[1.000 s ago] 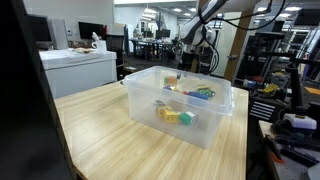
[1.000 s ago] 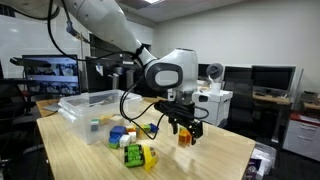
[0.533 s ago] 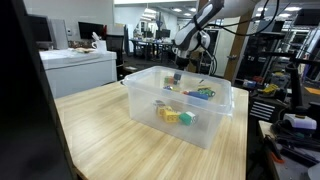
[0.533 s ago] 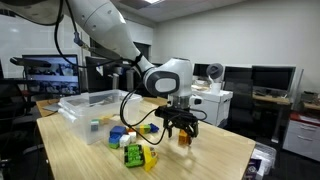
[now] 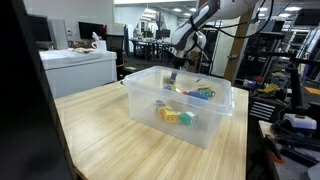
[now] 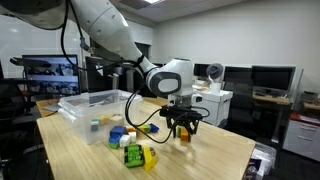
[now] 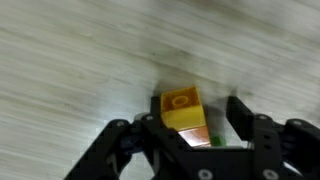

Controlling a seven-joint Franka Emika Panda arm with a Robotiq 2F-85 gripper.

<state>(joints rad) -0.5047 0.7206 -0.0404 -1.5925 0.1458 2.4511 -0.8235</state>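
So right now we're looking at a little yellow-orange block [image 7: 180, 108] sitting on the wooden table [image 6: 210, 160]. It's off on its own, well apart from the clear bin [image 6: 80, 103] and apart from the loose toy blocks [image 6: 132, 150] scattered in front of it. The gripper [image 6: 183, 132] is hanging straight down over it with the jaws half spread, one on each side. In the wrist view we're seeing a sliver of table between the block and one finger [image 7: 242, 112], so we're calling it not pinched yet. The picture is pretty smeared though.

On handling, we're guessing hard plastic, building-brick style, with a round stud on top. So it's light, stiff and not at all fragile, but the faces are smooth and probably a bit slick. Squeezing hard isn't going to hurt it. The bigger worry is it skating across the wood or twisting if one pad lands first.

We're thinking the flat side walls are the place to grab, low and centred, pads square to the faces. The stud and the corners are no good, since it could pop out from there. There's a bit of green showing just next to it in the wrist view, too blurry for us to say what it is.
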